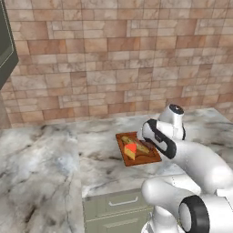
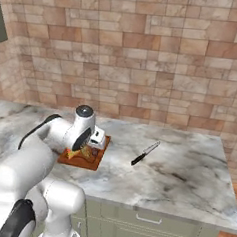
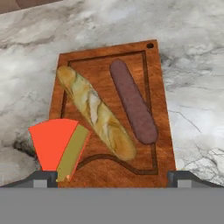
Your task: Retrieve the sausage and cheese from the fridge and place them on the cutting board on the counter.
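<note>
On the counter (image 2: 187, 165) lies the board (image 3: 158, 109). On it lie sausage (image 3: 133, 107), bread (image 3: 96, 113) and cheese (image 3: 59, 146). A knife (image 2: 145, 153) lies to its right.

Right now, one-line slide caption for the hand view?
Open pincer above the board holding sausage, baguette and cheese.

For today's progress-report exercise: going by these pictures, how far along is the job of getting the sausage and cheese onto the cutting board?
Done: the sausage and the cheese both lie on the cutting board on the counter, beside a baguette. In hand: nothing; the gripper hovers open just above the board. Left: seemingly only pulling the arm away.
</note>
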